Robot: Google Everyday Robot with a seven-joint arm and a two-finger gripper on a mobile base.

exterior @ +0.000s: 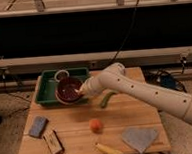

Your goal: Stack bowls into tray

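The dark maroon-brown bowl (pixel 68 89) is held tilted over the right part of the dark green tray (pixel 44 86), above its floor. My gripper (pixel 81 90) is at the bowl's right rim and holds it; the white arm reaches in from the right. A small white cup (pixel 61 74) stands at the back of the tray.
On the wooden table (pixel 137 116) lie an orange ball (pixel 95 124), a green pepper-like thing (pixel 108 98), a blue-grey sponge block (pixel 37 125), a brown snack bar (pixel 53 143), a yellow banana-like thing (pixel 110 150) and a grey cloth (pixel 139 138).
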